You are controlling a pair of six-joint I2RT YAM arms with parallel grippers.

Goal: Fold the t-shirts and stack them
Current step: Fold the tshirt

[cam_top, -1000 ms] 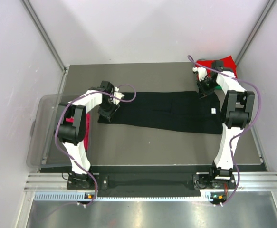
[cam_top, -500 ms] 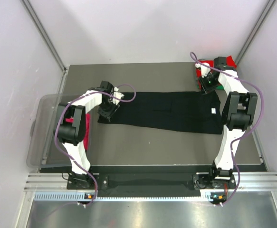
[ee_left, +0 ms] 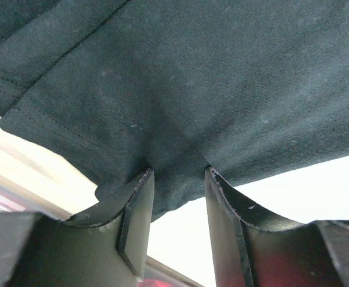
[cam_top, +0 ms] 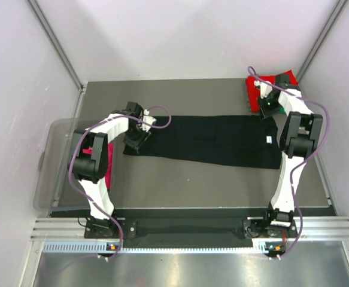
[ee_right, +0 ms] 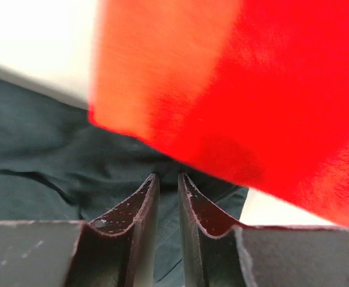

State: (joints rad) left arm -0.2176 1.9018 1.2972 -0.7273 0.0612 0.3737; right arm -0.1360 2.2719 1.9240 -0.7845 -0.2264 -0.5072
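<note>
- The table point(cam_top: 192, 185) is covered by a dark grey mat, bounded at its near edge by a ribbed aluminium rail point(cam_top: 318, 227) to which both arm bases are bolted.
- The workspace is enclosed by plain white walls point(cam_top: 180, 36); two slanted metal corner posts point(cam_top: 57, 45) are seen at the far left and far right.
- A clear plastic bin point(cam_top: 48, 179) is placed against the table's left edge, and magenta cloth point(cam_top: 110, 174) is seen at its right side, partly hidden by the left arm.
- The black t-shirt point(cam_top: 210, 140) is laid across the middle of the table as a long folded strip, with its white neck label point(cam_top: 269, 140) near the right end.
- The red t-shirt point(cam_top: 285, 78) is found in the far right corner, with the green t-shirt point(cam_top: 251, 95) showing at its near edge, just beyond the black one.
- The left gripper point(ee_left: 179, 176) is set at the left end of the black t-shirt; its jaws are held partly apart, and the black cloth lies loose beneath them.
- The right gripper point(ee_right: 167, 179) is positioned over the strip's far right corner, beside the red t-shirt; only a narrow slit is left between its jaws, and nothing is seen clamped there.
</note>
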